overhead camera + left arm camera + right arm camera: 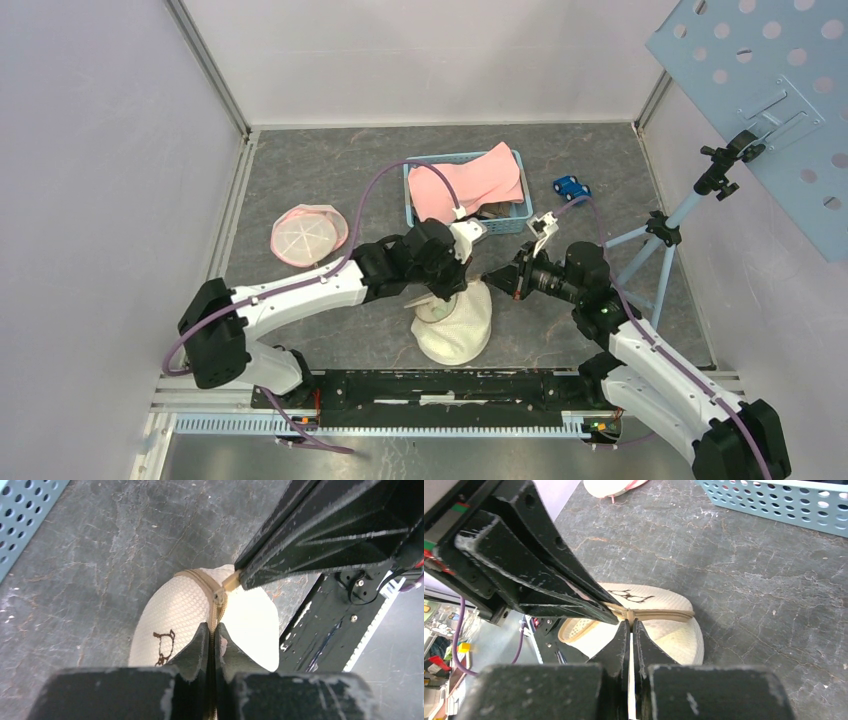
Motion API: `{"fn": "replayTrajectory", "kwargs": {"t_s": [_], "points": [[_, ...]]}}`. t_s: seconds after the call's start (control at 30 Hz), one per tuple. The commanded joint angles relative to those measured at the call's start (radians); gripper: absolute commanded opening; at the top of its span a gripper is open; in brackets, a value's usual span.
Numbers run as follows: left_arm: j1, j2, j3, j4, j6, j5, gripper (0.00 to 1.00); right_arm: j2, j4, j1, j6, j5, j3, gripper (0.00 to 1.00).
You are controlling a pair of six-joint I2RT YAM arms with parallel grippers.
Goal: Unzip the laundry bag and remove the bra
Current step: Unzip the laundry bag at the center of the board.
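**Bag** (455,328): white mesh dome on the table (330,180), near the front edge, between both grippers. The zip (216,597) runs over its crown and looks partly open.
**Bra:** not visible, presumably inside the bag.
**Left gripper** (212,630): fingers pressed together on the zip tape, probably to anchor the soft bag.
**Right gripper** (630,625): clamped tight, tip on the tan pull (231,581), apparently pinching it so the slider can be drawn away from the anchor.
**Basket** (510,221): behind the bag and apart from it, holding a pink cloth (470,185).
**Pink pouch** (308,233): lying well to the left.
**Toy car** (571,186): just right of the basket.
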Motion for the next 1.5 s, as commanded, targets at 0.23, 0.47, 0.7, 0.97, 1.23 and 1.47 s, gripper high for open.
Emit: {"fn": "replayTrajectory", "kwargs": {"t_s": [0.23,0.47,0.7,0.97,1.23,1.47], "points": [[0.039,-0.157,0.004,-0.101,0.281,-0.149,0.03,-0.019,-0.04,-0.107,-0.066,-0.024,0.067,0.0],[0.056,-0.212,-0.022,-0.117,0.325,-0.005,0.41,-0.024,0.078,-0.113,0.031,-0.123,-0.016,0.0],[0.046,-0.17,0.033,-0.092,0.238,0.12,0.55,-0.045,0.13,-0.037,0.081,-0.089,-0.072,0.0],[-0.028,-0.044,0.119,-0.088,0.131,0.098,0.67,-0.051,0.127,-0.02,0.087,-0.071,-0.066,0.0],[-0.073,0.011,0.08,-0.013,-0.035,0.006,0.59,-0.055,0.118,-0.018,0.085,-0.056,-0.041,0.0],[-0.075,0.0,0.068,-0.062,0.014,-0.078,0.14,-0.059,0.027,-0.021,0.015,-0.021,0.009,0.0]]}}
